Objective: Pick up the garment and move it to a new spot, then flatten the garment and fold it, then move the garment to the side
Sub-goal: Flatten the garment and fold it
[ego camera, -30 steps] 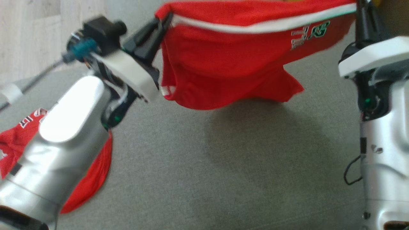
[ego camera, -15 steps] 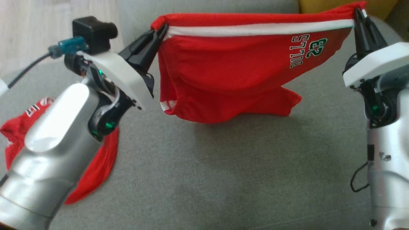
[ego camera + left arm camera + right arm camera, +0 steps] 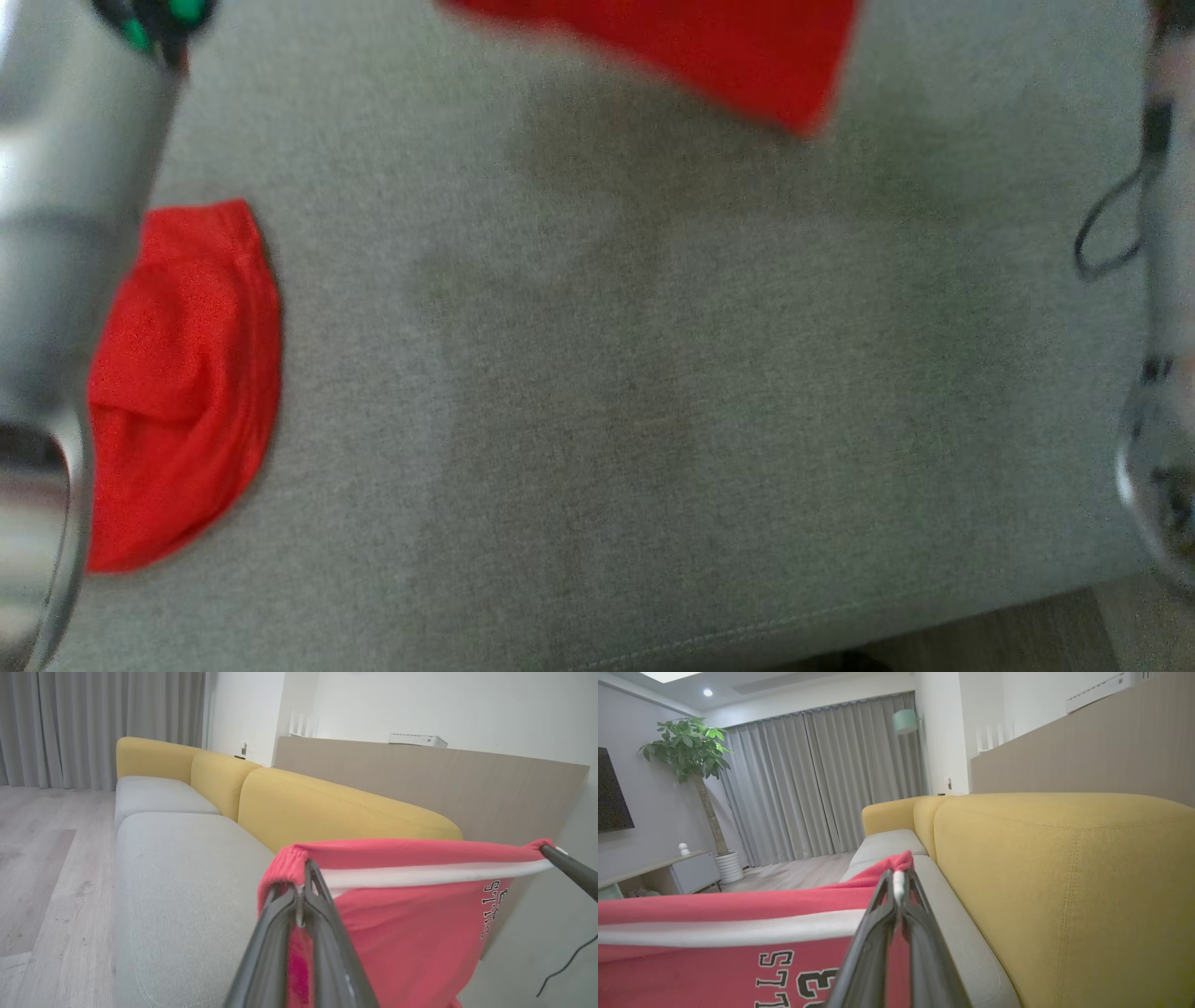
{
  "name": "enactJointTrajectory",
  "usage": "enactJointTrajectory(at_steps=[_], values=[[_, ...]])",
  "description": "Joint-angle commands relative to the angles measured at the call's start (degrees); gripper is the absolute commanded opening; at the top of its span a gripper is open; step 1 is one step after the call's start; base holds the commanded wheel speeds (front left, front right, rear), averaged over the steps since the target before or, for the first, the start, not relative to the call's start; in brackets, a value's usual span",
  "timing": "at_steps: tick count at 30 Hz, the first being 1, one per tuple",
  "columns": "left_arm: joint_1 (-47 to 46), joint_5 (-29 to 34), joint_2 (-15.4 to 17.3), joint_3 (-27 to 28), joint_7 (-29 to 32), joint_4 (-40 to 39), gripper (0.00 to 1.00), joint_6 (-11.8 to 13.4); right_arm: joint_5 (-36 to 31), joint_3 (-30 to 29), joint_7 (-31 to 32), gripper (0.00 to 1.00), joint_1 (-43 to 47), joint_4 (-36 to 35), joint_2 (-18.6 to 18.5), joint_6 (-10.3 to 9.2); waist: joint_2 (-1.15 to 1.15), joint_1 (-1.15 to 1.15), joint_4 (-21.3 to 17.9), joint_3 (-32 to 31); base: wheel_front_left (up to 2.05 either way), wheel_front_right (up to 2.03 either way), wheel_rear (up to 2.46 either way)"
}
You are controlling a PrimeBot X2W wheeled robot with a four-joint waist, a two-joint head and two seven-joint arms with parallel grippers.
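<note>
higher than half a second ago in the head view, by the arms' forward swing and not by any lift of cloth: red jersey garment with white waistband (image 3: 709, 47) now at the top edge, above the grey fabric sofa cushion (image 3: 653, 373). hangs stretched between both fingertip pairs. left gripper (image 3: 306, 882) pinched fully shut on one waistband corner; right gripper (image 3: 899, 879) likewise on the other. best to keep the band taut and level, lower evenly, land the hem first, well apart from the second red cloth (image 3: 187, 373) lying on the left fingers' side.
</note>
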Motion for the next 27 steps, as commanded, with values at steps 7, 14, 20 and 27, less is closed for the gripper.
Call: enactJointTrajectory(at_steps=[7, 14, 20, 27], values=[[-7.39, 1.52, -1.53, 0.36, -7.39, 8.18, 0.0, -1.99, -2.0, 0.67, -9.14, 0.0, -8.88, 14.08, -1.01, -0.1, 0.0, -0.02, 0.94, 3.18, 0.0, 0.0, 0.0], [4.95, -2.8, -1.57, -8.26, -8.07, 7.02, 0.0, -2.36, -0.69, 7.54, -6.38, 0.0, -1.46, 24.74, -3.88, -0.1, 0.0, -0.02, 1.99, 0.47, 0.0, 0.0, 0.0], [18.3, -7.8, 1.97, -15.42, -7.91, 1.42, 0.0, -2.37, 3.94, 15.87, 0.71, 0.0, 7.05, 26.89, -8.12, -0.1, 0.0, -0.02, 2.61, -3.76, 0.0, 0.0, 0.0], [31.75, -11.02, 4.61, -21.27, -8.33, -5.48, 0.0, -2.38, 14.15, 25.89, 12.04, 0.0, 18.19, 20.94, -15.66, -0.1, 0.0, -0.02, 2.89, -10.17, 0.0, 0.0, 0.0]])
